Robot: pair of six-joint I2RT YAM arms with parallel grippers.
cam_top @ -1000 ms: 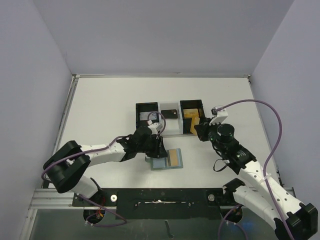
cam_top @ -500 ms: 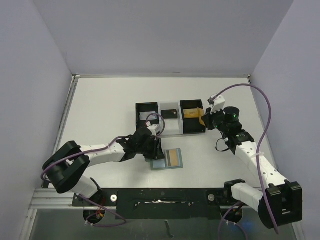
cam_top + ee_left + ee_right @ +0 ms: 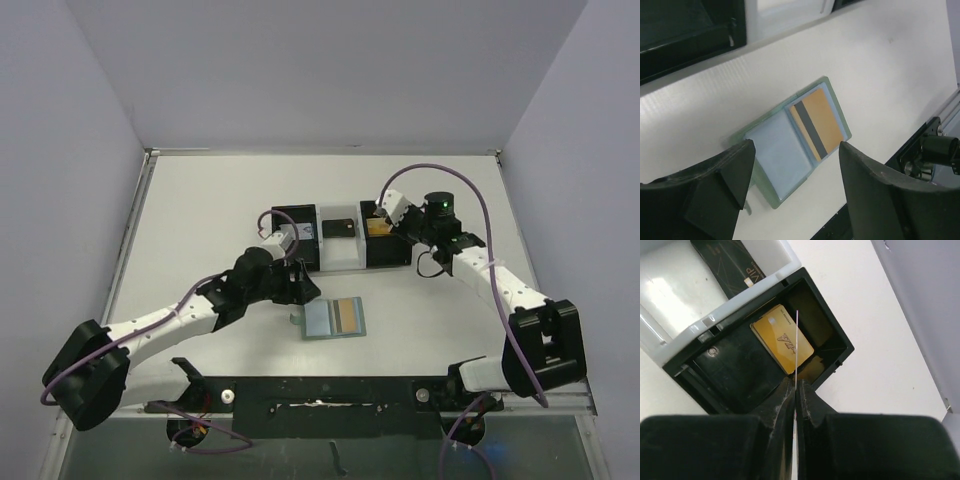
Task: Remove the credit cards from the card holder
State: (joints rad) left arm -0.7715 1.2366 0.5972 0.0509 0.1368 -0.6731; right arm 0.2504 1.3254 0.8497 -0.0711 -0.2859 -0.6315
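Withdrawn from the card holder (image 3: 335, 318), the left gripper (image 3: 795, 146) is held wide-jawed above it. The holder is laid open on the table (image 3: 200, 220): sage-green rim, pale blue lining, striped gold-orange card (image 3: 817, 127) pocketed. A thin card (image 3: 796, 340) is pinched by the right gripper (image 3: 795, 384) over a black box (image 3: 824, 310).

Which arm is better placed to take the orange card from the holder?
Left arm: open jaws hang near the holder and orange card. Right arm: at a black box, jaws shut on a thin card.
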